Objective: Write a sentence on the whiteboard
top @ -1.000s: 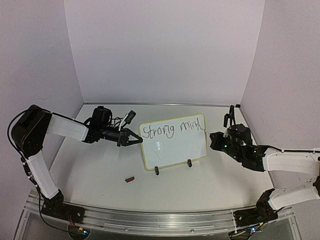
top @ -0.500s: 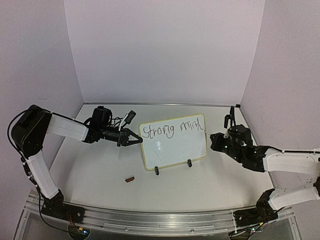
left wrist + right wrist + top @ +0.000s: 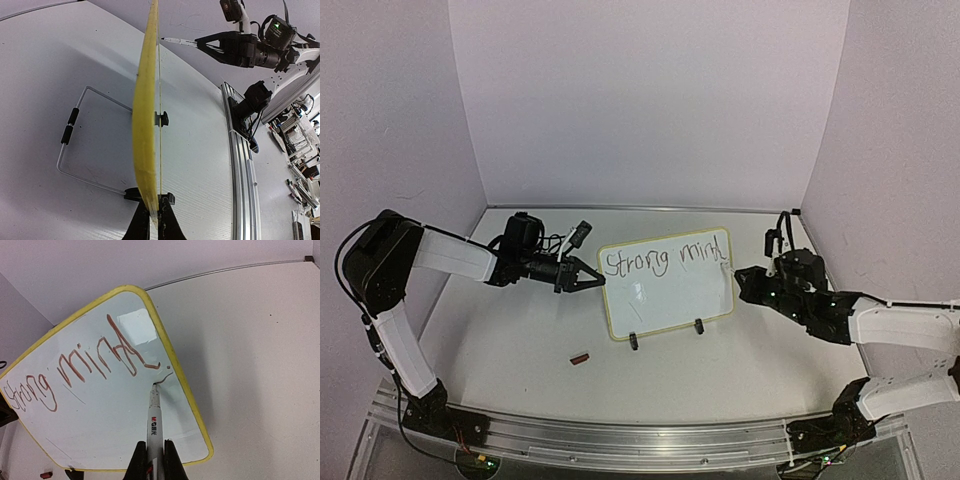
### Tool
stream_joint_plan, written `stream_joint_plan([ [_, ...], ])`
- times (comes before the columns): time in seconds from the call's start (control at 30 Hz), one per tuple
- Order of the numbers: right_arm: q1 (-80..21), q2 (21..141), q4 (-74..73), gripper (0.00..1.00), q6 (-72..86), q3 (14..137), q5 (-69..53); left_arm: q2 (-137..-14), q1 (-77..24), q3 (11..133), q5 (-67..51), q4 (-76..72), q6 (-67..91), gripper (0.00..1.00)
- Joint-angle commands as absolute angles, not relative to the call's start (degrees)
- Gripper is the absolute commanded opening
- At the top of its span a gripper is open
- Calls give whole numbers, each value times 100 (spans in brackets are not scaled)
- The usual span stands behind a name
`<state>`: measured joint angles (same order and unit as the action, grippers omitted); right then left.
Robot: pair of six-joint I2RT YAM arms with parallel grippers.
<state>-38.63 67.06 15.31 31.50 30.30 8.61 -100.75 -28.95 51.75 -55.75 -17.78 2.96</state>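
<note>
Between the two sets of jaws, the whiteboard (image 3: 670, 295) is stood nearly upright on its wire stand (image 3: 75, 145) on the worktop (image 3: 720, 380). Its left edge is pinched by the left jaws, closed narrowly on the yellow frame, so the board is steadied against the writing pressure. A marker (image 3: 154, 415) is held in the right jaws, shut around its barrel, and its tip is pressed on the board just ahead of them, close to the right-hand frame. The sentence (image 3: 665, 258) so far reads "Strong mind" along the top of the board, with a small hooked stroke at the tip. The writing step is judged to be in hand, with the first line at its end. As little room is left beyond the tip, the marker would need to be lifted clear, carried toward the left jaws and set on the blank lower half. A small red cap (image 3: 580, 357) is seen on the worktop, apart from both jaws.
</note>
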Motion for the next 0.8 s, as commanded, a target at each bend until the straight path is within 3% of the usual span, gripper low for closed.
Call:
stream_joint_plan([
  [0.0,-3849,5951,1755,0,3168,3073,444,-9956,-2973,5127,-5328,-1389,21,0],
  [0.17,-3850,5163,1444,0,3130,3019,372,-9950,-2971,5108,-5328,-1412,41,0],
  [0.33,-3858,5137,1248,0,3199,3050,66,-9941,-2974,5079,-5318,-1459,68,0],
  [0.77,-5509,7109,2401,0,3005,3733,158,-9948,-2971,5021,-5262,-1506,88,0],
])
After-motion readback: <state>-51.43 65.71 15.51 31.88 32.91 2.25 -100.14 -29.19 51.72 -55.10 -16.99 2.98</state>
